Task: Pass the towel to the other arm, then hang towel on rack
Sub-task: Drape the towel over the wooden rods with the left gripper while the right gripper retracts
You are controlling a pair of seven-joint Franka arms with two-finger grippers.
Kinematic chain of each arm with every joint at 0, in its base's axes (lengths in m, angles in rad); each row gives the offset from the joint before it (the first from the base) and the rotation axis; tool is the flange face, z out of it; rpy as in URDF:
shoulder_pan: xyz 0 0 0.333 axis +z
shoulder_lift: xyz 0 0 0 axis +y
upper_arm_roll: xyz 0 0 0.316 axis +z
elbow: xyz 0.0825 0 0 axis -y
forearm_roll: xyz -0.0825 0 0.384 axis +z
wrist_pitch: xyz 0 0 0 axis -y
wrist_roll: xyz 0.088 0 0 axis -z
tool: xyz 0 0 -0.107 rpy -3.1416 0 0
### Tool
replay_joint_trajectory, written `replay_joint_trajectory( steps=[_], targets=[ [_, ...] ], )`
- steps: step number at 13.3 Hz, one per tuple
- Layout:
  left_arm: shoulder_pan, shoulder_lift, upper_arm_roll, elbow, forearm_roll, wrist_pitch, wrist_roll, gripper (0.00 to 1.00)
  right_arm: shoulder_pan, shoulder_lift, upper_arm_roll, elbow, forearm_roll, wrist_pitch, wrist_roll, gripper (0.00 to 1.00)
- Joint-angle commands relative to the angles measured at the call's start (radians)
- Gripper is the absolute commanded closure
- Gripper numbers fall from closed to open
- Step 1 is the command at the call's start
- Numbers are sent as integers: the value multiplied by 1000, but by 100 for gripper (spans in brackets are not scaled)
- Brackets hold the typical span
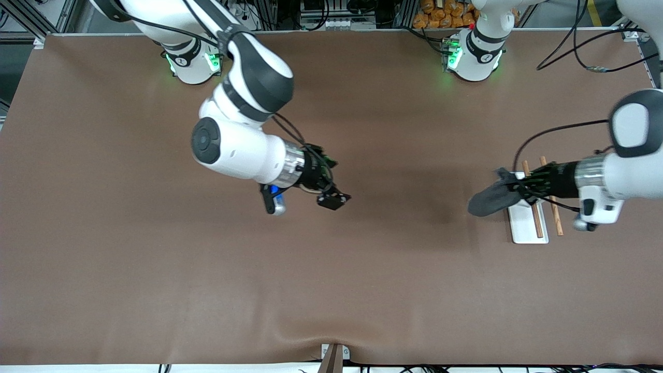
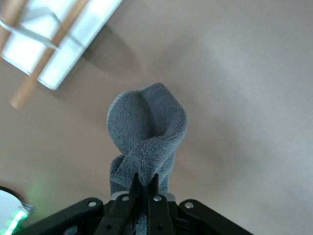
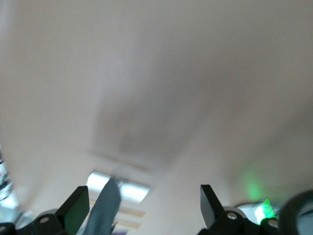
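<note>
The dark grey towel (image 1: 489, 199) hangs bunched from my left gripper (image 1: 515, 189), which is shut on it. It is held in the air over the rack's edge that faces the middle of the table. The rack (image 1: 527, 225) has a flat white base and two brown rods (image 1: 535, 217). In the left wrist view the towel (image 2: 146, 127) is pinched between the shut fingers of the gripper (image 2: 145, 183), with the rack (image 2: 73, 44) below and off to one side. My right gripper (image 1: 334, 198) is open and empty over the middle of the table. Its wrist view (image 3: 144, 208) shows the towel (image 3: 103, 208) and the rack (image 3: 132, 192) far off.
The brown table mat (image 1: 331, 269) has a raised wrinkle at its edge nearest the front camera, by a small bracket (image 1: 334, 355). Both arm bases stand along the edge farthest from the front camera, with cables near the left arm's end.
</note>
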Motion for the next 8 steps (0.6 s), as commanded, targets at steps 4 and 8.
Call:
replay_joint_trajectory(
  steps=[4, 8],
  targets=[
    [196, 76, -14, 11, 38, -26, 345, 100, -151, -139, 3, -18, -166, -300, -113, 0],
    [308, 141, -16, 37, 36, -15, 638, 100, -223, -213, 3, -18, -311, -507, -419, 0]
  ],
)
